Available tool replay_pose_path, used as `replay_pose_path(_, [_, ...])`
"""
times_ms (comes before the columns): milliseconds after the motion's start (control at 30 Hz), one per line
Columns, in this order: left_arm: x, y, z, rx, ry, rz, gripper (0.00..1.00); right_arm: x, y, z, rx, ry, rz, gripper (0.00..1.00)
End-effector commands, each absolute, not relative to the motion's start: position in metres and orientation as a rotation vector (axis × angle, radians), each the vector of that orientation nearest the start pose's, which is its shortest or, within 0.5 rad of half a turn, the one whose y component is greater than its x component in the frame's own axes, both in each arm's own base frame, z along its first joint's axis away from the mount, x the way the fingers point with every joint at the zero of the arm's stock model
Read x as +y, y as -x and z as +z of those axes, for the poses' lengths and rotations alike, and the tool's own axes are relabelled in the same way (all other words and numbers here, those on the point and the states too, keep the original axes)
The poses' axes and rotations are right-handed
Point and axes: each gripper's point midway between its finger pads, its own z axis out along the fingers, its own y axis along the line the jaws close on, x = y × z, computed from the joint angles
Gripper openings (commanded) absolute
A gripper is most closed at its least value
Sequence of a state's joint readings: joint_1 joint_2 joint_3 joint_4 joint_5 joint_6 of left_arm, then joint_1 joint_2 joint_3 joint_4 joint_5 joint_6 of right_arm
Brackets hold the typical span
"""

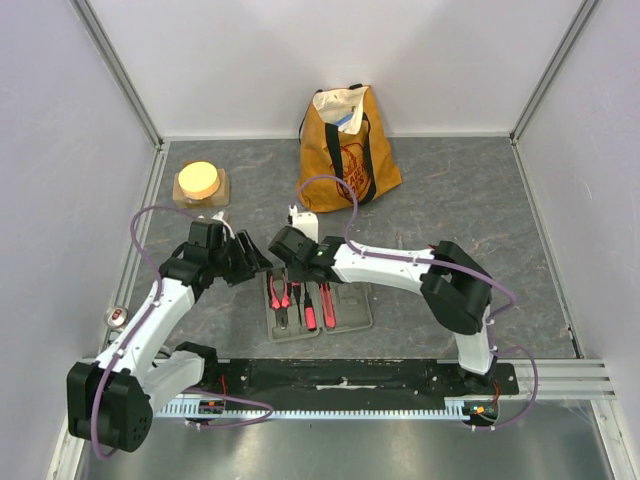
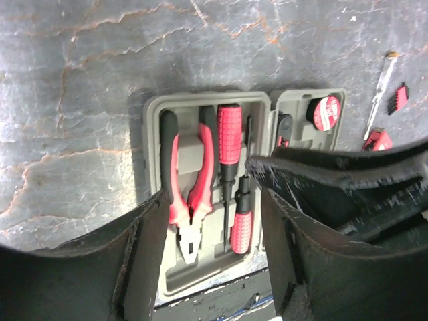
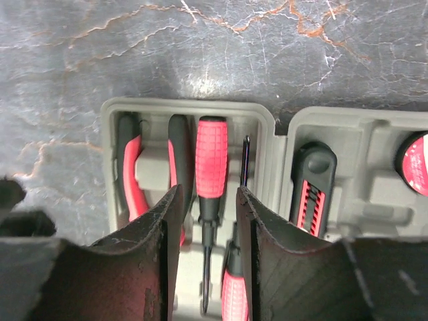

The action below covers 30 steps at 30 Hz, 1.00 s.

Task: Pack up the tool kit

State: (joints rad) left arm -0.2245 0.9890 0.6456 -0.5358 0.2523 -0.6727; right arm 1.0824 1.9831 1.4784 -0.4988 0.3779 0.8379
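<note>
The grey tool case [image 1: 352,305] lies open in front of the arms. Its left half [image 2: 154,134] holds red-and-black pliers [image 2: 189,194], a large screwdriver [image 2: 229,134] and a smaller one [image 2: 241,224]. The other half holds a knife [image 3: 311,190] and a tape measure [image 2: 326,112]. My right gripper [image 3: 208,200] is open, one finger on each side of the large screwdriver [image 3: 210,157] near its neck, with gaps showing. My left gripper [image 2: 212,221] is open and empty above the case's far end. In the top view the left gripper [image 1: 256,262] and the right gripper [image 1: 296,258] sit close together.
A thin tester screwdriver [image 2: 380,93], a small red-and-black piece [image 2: 401,95] and a red item [image 2: 378,140] lie loose beyond the case. The mustard tote bag [image 1: 345,145] stands at the back. The yellow-topped block [image 1: 200,182] sits back left. The right arm's gripper [image 2: 348,180] crowds the left wrist view.
</note>
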Motion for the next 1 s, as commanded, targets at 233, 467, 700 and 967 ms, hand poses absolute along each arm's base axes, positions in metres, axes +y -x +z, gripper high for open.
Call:
replay_pose_path(233, [-0.165,-0.273,0.109,2.51,0.301,-0.903,0.47,0.414,-0.217,0.092,2.496,0.338,0.575,0.25])
replay_pose_path(467, [-0.192,-0.275,0.103,2.549,0.237,-0.978,0.44,0.397,-0.188,0.074,2.58,0.392,0.624,0.2])
replay_pose_path(700, [-0.205,-0.272,0.082,2.646,0.217,-0.961,0.33,0.406,-0.17,0.065,2.611,0.424,0.646,0.18])
replay_pose_path(967, [-0.201,-0.266,0.059,2.756,0.232,-0.835,0.23,0.406,-0.164,0.053,2.643,0.428,0.609,0.13])
